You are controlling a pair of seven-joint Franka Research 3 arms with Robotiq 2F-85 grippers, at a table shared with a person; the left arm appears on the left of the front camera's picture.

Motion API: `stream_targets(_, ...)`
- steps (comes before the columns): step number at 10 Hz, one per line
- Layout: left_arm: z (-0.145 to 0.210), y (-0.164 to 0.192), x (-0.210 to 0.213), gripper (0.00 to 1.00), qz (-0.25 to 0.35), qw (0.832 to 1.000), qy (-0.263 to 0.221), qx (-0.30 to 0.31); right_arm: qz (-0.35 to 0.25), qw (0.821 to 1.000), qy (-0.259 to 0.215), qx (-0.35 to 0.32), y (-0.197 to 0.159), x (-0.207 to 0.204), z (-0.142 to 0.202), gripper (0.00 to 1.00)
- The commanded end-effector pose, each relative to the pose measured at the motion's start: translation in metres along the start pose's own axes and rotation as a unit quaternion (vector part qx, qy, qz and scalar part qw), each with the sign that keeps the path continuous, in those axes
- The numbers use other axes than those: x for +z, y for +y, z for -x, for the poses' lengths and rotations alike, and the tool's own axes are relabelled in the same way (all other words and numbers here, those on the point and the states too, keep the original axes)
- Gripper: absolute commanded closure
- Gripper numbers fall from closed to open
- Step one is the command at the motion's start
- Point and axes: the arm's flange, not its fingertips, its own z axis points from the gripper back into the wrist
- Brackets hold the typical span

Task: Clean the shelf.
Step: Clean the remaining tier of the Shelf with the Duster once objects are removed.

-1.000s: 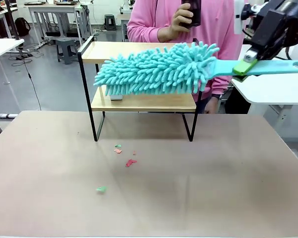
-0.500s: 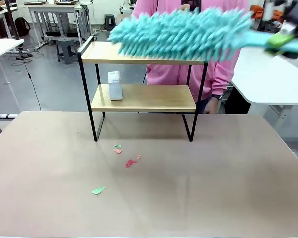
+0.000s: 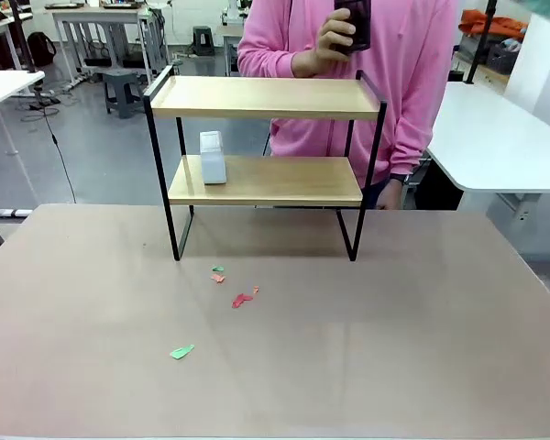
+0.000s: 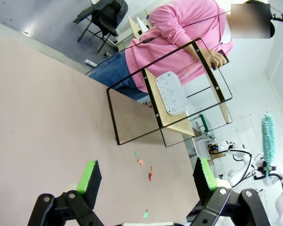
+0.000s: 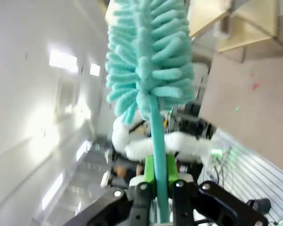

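The shelf [image 3: 266, 96] stands at the table's [image 3: 394, 348] 12 o'clock edge, both boards bare but for a white box [image 3: 212, 157] at the 9 o'clock end of the lower board. Paper scraps [image 3: 242, 298] lie on the table toward 6 o'clock from its legs. Close behind, at 12 o'clock, a person [image 3: 412, 73] holds a phone [image 3: 354, 23] above the top board.

The right gripper [image 5: 156, 176] is clamped on the thin handle of the duster [image 5: 148, 56], well away from the shelf.

- A low sweep could knock the box off.
- A hard push could slide or tip the light frame toward the person.
- The long head may twist in so narrow a grip.

The left gripper [image 4: 147, 176] hangs spread wide and empty above the table.
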Motion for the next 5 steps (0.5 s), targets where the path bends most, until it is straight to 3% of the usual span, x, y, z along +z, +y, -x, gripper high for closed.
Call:
stream_targets(1,0.003,0.000,-0.003,0.00,0.008,1.000,-0.011,-0.009,0.083,0.987,-0.111,-0.078,-0.056,0.001,0.008,1.00)
stream_targets(2,0.003,0.000,-0.003,0.00,0.008,1.000,-0.011,-0.009,0.128,0.974,-0.132,-0.132,-0.088,0.003,0.012,1.00)
stream_targets(4,0.003,0.000,-0.003,0.00,0.008,1.000,-0.011,-0.009,0.179,0.957,-0.110,-0.198,-0.135,-0.016,0.001,1.00)
stream_targets(5,0.003,0.000,-0.003,0.00,0.008,1.000,-0.011,-0.009,0.181,0.959,-0.088,-0.199,-0.148,-0.034,-0.014,1.00)
